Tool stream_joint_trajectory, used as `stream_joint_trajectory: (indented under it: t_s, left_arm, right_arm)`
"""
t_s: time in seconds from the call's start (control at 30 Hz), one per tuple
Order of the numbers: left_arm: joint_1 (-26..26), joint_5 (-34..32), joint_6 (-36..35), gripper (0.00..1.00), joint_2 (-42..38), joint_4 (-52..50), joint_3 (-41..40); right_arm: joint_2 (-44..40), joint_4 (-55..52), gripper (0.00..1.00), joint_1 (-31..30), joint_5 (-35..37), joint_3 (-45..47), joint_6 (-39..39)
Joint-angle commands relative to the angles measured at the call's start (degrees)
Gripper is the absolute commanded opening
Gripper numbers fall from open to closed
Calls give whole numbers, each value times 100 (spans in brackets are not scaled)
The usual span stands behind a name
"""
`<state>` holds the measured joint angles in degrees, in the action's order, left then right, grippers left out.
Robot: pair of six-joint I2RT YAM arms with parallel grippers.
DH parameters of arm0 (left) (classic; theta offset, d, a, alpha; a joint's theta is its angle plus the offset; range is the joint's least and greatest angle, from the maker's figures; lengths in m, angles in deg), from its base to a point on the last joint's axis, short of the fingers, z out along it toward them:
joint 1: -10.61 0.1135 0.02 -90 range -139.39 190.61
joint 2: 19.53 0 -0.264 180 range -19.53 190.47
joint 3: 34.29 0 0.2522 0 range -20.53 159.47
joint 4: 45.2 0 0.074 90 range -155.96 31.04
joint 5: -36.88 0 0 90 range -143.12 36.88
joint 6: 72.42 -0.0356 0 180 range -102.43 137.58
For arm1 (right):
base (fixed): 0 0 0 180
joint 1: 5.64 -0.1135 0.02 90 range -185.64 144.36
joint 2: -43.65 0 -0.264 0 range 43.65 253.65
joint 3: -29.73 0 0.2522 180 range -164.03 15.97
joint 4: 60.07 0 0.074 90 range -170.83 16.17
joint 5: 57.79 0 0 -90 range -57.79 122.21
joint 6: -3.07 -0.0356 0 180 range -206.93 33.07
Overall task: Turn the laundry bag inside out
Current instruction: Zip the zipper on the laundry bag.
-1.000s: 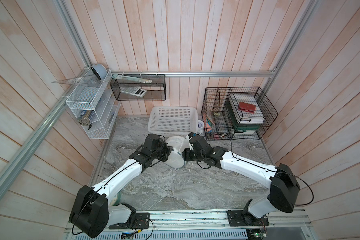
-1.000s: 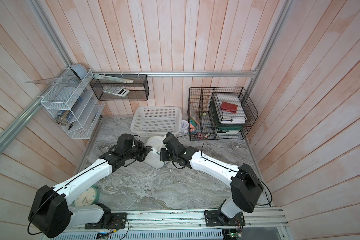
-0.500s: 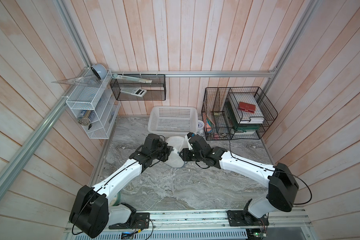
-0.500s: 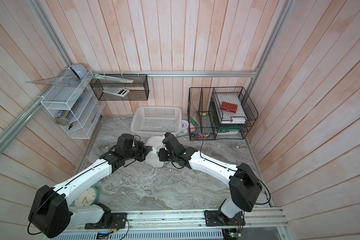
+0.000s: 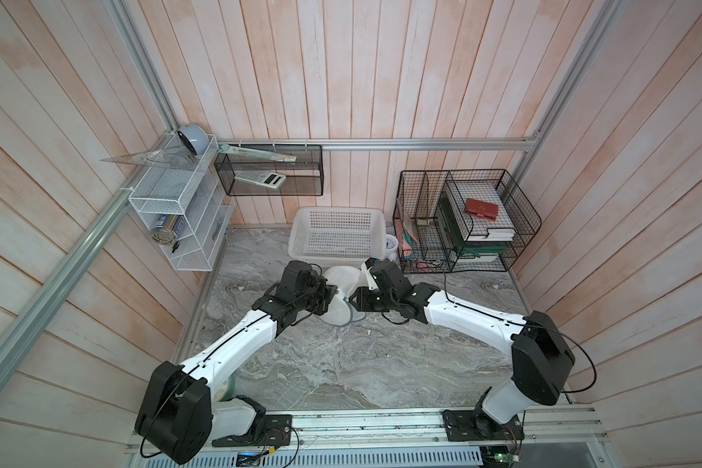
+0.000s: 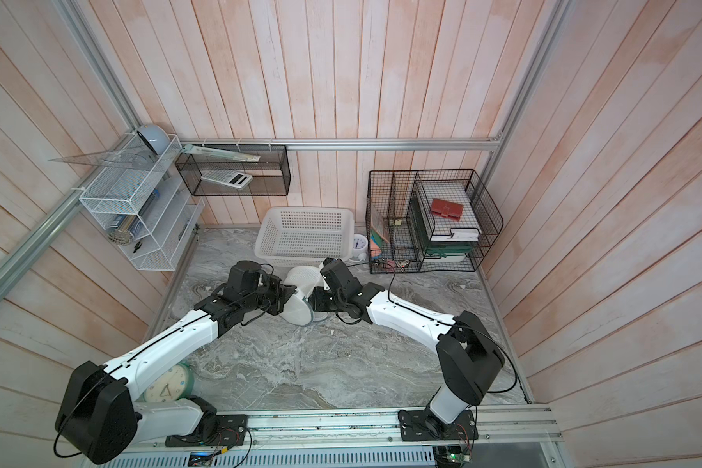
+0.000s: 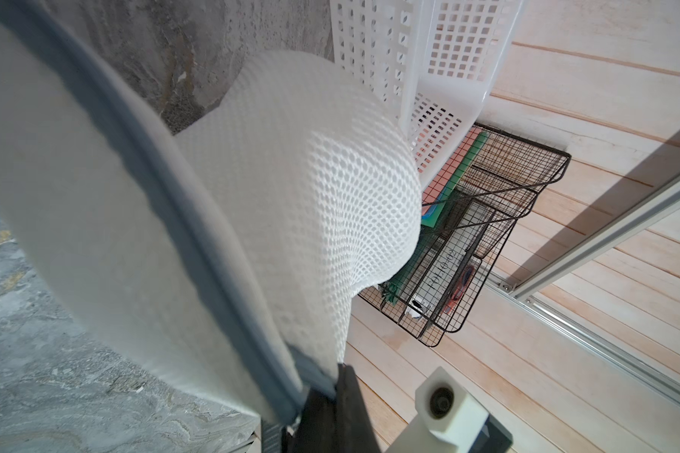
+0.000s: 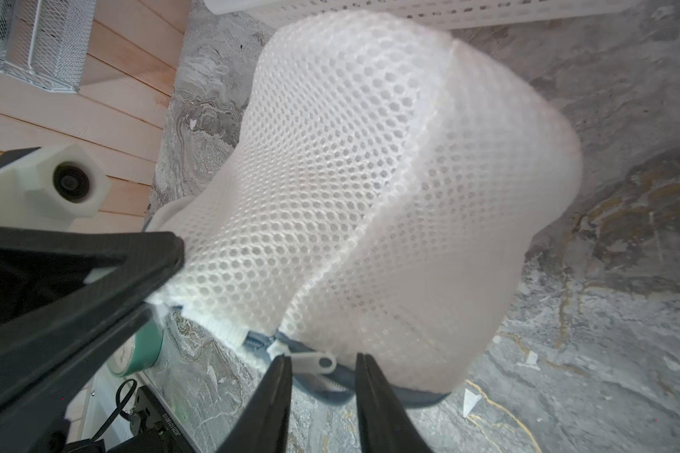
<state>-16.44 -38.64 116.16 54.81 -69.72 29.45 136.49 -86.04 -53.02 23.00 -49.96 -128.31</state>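
Left gripper [image 7: 332, 386] pinches the grey rim [image 7: 165, 188] of the mesh laundry bag [image 7: 311, 176] beside the basket [image 7: 373, 59]; right gripper [image 8: 322, 362] gapes astride its zipper [image 8: 258, 342].

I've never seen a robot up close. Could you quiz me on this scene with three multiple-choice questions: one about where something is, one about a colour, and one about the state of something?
1. Where is the laundry bag?
A. Between the left hand and the right hand, in front of the white basket
B. Inside the white basket
C. Lying alone, far from both hands

2. What colour is the trim along the bag's rim?
A. Red
B. Yellow
C. Grey-blue

3. What is the left hand's state?
A. Wide open, clear of the bag
B. Shut on the bag's rim
C. Shut on the white basket's wall

Answers:
1 A: both top views show the bag between the hands, just in front of the basket.
2 C: the left wrist view shows a grey-blue band.
3 B: the left wrist view shows the trim clamped in it.
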Motion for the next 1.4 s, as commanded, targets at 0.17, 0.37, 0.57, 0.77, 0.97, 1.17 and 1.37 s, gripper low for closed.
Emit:
stream_joint_trajectory:
  t_s: [0.17, 0.37, 0.57, 0.77, 0.97, 1.17, 1.37]
  left_arm:
    - [31, -15, -76, 0, 43, -4, 39]
    - [29, -6, -94, 0, 67, 5, 56]
    - [31, -7, -112, 0, 55, -4, 65]
    - [29, 0, -120, 0, 62, -12, 70]
    - [29, 2, -131, 0, 46, -23, 74]
    - [29, -13, -138, 0, 35, -47, 74]
    - [179, -22, -94, 0, -64, -84, 48]
  right_arm:
    - [25, 377, 28, 0, -379, -10, -209]
    - [74, 478, 28, 0, -493, 38, -309]
    - [71, 581, 27, 8, -520, 68, -456]
    - [27, 632, 21, 18, -482, 137, -510]
    - [22, 591, 13, 44, -427, 138, -495]
    - [-90, 600, 0, 76, -249, 255, -497]
    - [-270, 488, 0, 113, -11, 426, -499]
